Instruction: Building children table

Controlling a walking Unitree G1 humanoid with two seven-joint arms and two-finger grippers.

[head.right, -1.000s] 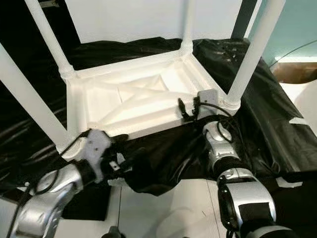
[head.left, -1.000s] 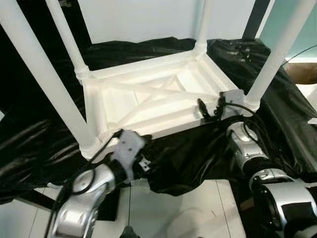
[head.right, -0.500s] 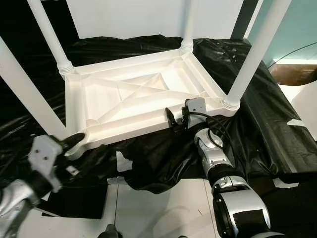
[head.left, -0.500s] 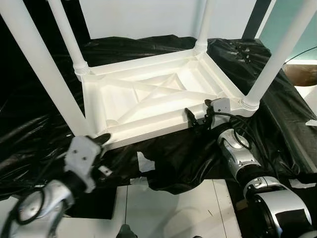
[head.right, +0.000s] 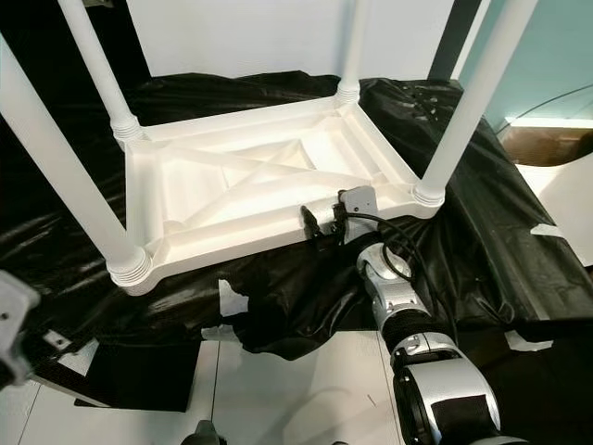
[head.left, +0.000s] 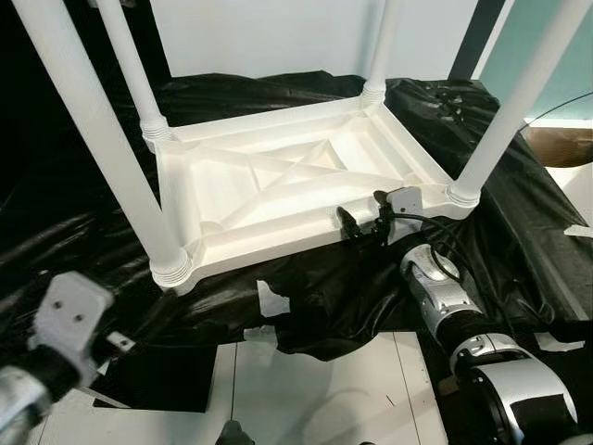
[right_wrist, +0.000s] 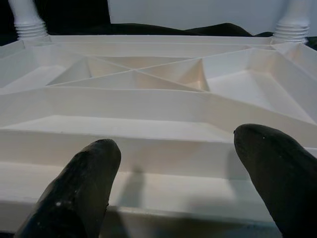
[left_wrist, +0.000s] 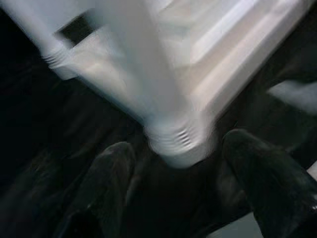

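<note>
Right pincer [right_wrist: 173,173] — fingers spread wide — at upturned table [head.left: 278,181] rim.

Occlusions and blur
Table legs [head.left: 88,139] cropped at top edge; left wrist view motion-blurred; left gripper [left_wrist: 193,198] fingertips dark against black sheet.

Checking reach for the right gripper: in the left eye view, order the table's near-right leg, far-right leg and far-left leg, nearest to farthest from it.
From the right gripper, at the table's near edge:
1. Near-right leg, just to its right.
2. Far-right leg, back right corner.
3. Far-left leg, back left corner.
</note>
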